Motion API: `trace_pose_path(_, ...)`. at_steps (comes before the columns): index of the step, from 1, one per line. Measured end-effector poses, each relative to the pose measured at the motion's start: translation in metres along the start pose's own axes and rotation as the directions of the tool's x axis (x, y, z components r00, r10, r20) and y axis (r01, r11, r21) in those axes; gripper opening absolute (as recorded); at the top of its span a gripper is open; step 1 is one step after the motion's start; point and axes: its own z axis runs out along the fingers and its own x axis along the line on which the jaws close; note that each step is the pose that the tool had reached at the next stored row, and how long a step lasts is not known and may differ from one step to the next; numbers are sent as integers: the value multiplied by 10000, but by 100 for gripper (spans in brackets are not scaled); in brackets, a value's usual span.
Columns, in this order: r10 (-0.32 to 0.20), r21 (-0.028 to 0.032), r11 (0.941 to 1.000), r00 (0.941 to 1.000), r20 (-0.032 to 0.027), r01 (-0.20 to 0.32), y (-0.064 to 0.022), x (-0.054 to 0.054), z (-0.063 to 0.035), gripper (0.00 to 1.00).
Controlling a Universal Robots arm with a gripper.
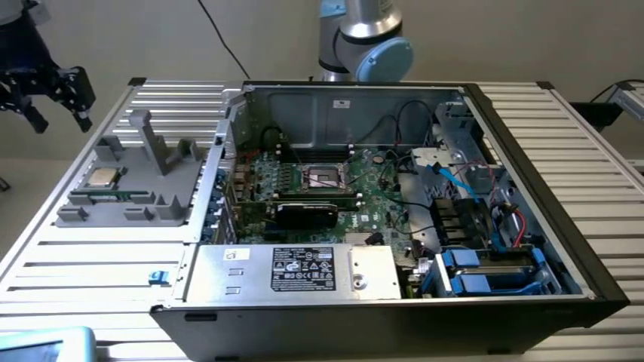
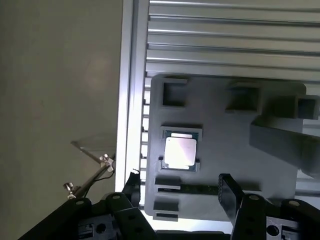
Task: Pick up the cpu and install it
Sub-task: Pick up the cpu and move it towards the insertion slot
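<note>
The cpu (image 1: 104,178) is a small square chip with a shiny metal top, lying flat in a recess of the grey holder (image 1: 166,188) at the exterior view's left. My black gripper (image 1: 59,111) hangs in the air above the grey holder by the table's left edge, well above and away from the chip. In the wrist view the cpu (image 2: 180,151) lies ahead of the gripper (image 2: 181,192), whose fingers (image 2: 230,192) stand wide apart with nothing between them. The dark square socket (image 1: 324,177) sits on the motherboard inside the open computer case (image 1: 544,151).
The grey holder (image 2: 220,130) has tall posts (image 1: 151,139) and a green memory stick (image 1: 111,197) in a slot beside the chip. A graphics card (image 1: 307,211), cables (image 1: 453,181) and a power supply (image 1: 302,270) crowd the case. The slatted table edge (image 2: 132,75) drops to the floor.
</note>
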Motion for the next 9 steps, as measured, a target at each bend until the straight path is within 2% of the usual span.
trace_pose_path(3,1,-1,10000,10000,-20,-1,-2,-16,53,74)
trace_pose_path(9,1,14,10000,10000,-20,-1,-4,-28,162,74)
